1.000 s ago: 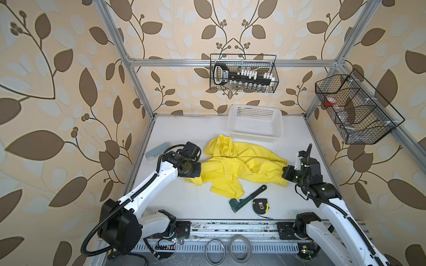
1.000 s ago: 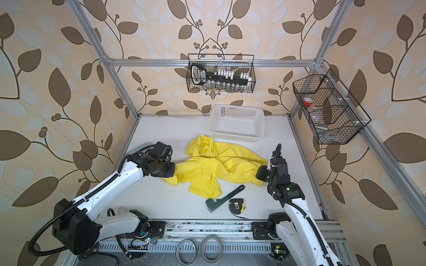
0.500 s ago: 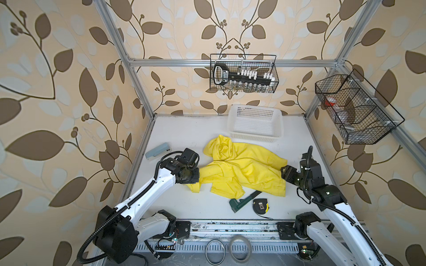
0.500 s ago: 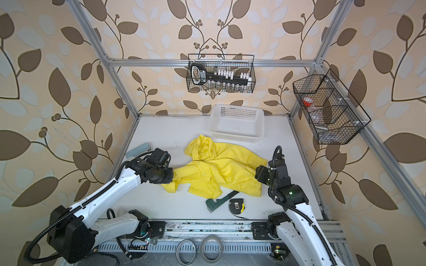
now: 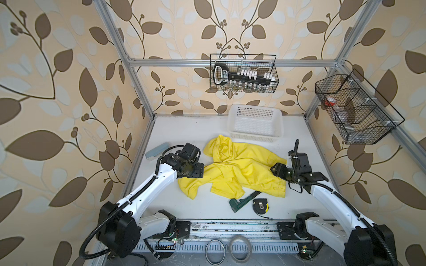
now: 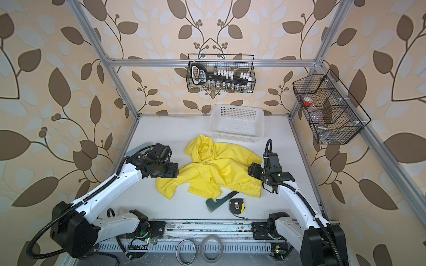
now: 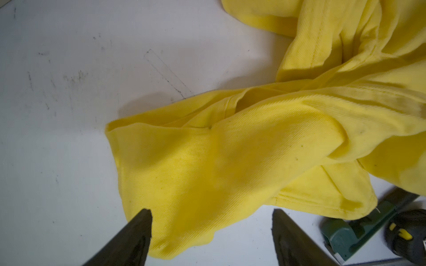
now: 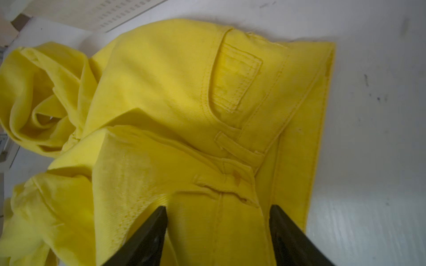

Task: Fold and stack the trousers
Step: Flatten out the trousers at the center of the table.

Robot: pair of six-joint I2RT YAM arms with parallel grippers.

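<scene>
You're looking at plain bright yellow trousers (image 5: 242,170) on a white table (image 5: 184,133) flecked with grey scuffs. The perforated basket (image 5: 253,134) is white, the wrench (image 5: 237,203) dark green, and the tape measure (image 5: 260,206) black with yellow. Your left fingers (image 7: 136,239) are black. The walls (image 5: 57,92) show brown leaves on beige.

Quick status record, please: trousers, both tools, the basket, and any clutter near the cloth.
trousers: crumpled, unfolded, lying on table
left tool: open, above a leg end, grips nothing
right tool: open, above the waistband, grips nothing
basket: white, behind trousers, trousers not inside
clutter: green wrench, tape measure beside trousers' near edge
</scene>
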